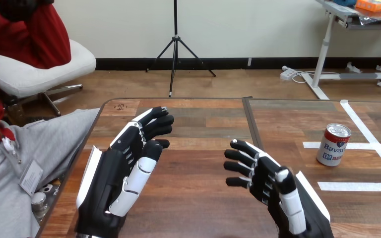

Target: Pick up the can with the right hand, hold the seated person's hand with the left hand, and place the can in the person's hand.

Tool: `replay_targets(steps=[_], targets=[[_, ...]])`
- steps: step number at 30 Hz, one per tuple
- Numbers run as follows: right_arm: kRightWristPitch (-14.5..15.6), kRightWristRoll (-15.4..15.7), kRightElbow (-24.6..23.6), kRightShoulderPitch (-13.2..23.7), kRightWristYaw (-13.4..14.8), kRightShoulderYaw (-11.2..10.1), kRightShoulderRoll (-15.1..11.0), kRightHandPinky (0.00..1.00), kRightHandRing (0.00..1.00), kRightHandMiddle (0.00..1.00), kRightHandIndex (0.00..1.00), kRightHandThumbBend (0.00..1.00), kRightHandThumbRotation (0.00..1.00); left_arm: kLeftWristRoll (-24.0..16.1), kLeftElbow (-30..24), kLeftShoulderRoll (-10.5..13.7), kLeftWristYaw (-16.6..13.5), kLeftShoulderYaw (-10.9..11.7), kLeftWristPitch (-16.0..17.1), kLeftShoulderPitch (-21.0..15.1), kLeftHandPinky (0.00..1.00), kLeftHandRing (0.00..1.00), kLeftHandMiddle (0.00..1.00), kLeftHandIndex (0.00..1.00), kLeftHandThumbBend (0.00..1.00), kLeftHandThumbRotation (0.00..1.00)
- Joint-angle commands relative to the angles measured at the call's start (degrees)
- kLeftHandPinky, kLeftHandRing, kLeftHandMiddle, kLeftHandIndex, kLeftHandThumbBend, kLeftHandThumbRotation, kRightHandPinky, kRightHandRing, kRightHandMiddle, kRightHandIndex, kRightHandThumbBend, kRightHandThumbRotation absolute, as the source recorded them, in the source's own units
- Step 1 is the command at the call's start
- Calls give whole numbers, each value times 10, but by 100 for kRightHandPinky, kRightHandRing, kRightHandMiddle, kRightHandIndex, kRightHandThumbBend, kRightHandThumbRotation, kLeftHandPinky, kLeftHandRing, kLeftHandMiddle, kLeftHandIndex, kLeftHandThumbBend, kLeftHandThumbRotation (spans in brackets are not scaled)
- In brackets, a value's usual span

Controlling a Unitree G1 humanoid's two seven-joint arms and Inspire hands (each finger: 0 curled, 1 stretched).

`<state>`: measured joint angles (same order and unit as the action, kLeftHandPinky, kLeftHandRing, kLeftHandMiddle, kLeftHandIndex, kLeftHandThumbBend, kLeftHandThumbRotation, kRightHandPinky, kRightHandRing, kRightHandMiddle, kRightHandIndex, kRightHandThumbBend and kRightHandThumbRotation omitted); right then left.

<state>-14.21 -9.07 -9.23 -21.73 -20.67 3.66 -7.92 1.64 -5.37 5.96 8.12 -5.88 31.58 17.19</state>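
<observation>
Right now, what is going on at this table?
The robot's left hand and right hand are both over the wooden table, with fingers open and holding nothing. The can stands upright on the table's right part, beside the white tape lines and apart from the right hand. It is not yet picked up. A person sits at the table's left side, apart from the left hand.
</observation>
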Motion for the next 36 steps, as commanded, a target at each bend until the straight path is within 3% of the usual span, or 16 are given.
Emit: replay_targets(steps=[1,12,20,29,36], targets=[[-30,-9,-24,18,2,-7,4,80,86,88,88,100,100,-4,-24,-2,-3,8,17,-15,71,79,79,80,59,85],[-39,-31,-19,18,13,-10,24,81,85,88,87,98,100,0,-20,-4,-4,11,22,-7,69,79,80,80,60,86],[-39,-31,-12,28,18,-12,23,81,86,88,87,100,100,0,-7,-8,-12,21,41,-14,67,78,79,78,60,85],[-33,-17,9,69,12,-30,-7,84,88,90,89,100,100,-5,-4,-1,-22,37,42,-26,67,78,78,75,61,87],[-45,-1,52,129,0,-53,-42,84,88,90,89,100,100,-1,-12,9,-16,45,33,-31,69,80,79,75,60,87]])
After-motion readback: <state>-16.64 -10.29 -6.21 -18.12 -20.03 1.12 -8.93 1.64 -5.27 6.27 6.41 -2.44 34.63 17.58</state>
